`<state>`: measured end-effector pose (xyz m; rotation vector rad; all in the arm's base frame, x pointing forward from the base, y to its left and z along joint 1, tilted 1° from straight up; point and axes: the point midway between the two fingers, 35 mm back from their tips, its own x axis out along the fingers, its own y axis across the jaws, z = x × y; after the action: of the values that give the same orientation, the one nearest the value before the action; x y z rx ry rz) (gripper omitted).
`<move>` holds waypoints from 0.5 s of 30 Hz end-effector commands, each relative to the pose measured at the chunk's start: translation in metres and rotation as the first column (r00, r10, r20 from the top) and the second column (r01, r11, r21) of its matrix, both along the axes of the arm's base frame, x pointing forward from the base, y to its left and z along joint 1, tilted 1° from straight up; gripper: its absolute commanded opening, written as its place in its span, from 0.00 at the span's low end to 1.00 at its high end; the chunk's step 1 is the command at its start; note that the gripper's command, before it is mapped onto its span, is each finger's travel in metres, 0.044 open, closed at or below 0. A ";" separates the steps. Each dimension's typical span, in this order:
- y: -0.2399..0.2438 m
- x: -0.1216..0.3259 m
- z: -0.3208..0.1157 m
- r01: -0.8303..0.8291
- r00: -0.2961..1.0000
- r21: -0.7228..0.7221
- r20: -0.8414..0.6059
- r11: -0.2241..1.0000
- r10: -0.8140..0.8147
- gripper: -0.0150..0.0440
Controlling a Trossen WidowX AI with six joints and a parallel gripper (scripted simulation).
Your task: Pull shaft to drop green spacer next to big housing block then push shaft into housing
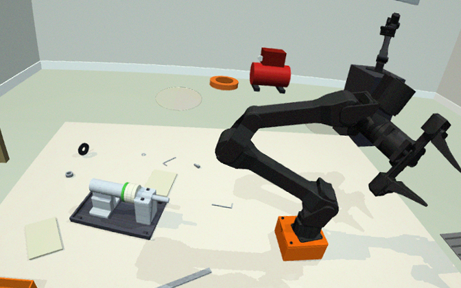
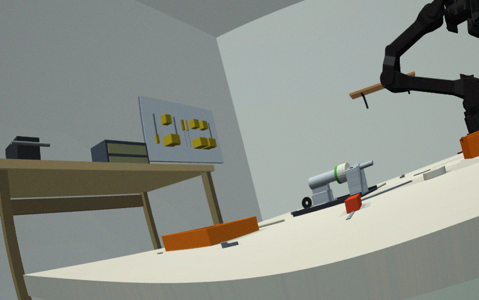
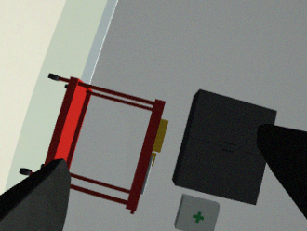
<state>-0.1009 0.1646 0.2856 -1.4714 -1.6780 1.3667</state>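
Got a released gripper (image 1: 444, 189) (image 2: 464, 33) (image 3: 165, 152), fingers spread wide with nothing between, held up in the air well apart from the shaft (image 1: 161, 198) (image 2: 366, 164). Can see the green spacer (image 1: 123, 191) (image 2: 336, 175) on the assembly, between the fat grey cylinder (image 1: 105, 187) (image 2: 320, 179) and the cream spacers (image 1: 132, 192) (image 2: 342, 172). Can see the shaft sticking out past the upright grey block (image 1: 144, 209) (image 2: 356, 181), on the side facing the orange arm base (image 1: 299, 253) (image 2: 472, 148). Find all of that on a dark plate (image 1: 121, 226) (image 2: 303, 211) lying on the surface (image 1: 104, 265) (image 2: 282, 254) (image 3: 23, 47). Note a black ring (image 1: 79, 148) (image 2: 303, 202) standing on edge near the plate. From the wrist, see a red cart (image 3: 151, 154) and a dark cabinet (image 3: 228, 163) between and behind the fingers. Can't tell how deep the shaft sits.
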 end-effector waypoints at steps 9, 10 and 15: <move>0.041 0.027 -0.013 0.276 0.941 -0.111 -0.173 0.955 -0.292 1.00; 0.047 0.033 -0.015 0.312 0.923 -0.127 -0.194 0.942 -0.332 1.00; 0.072 0.070 -0.028 0.497 0.792 -0.205 -0.291 0.843 -0.537 1.00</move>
<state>-0.0528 0.2221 0.2678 -1.5136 -1.0642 1.3486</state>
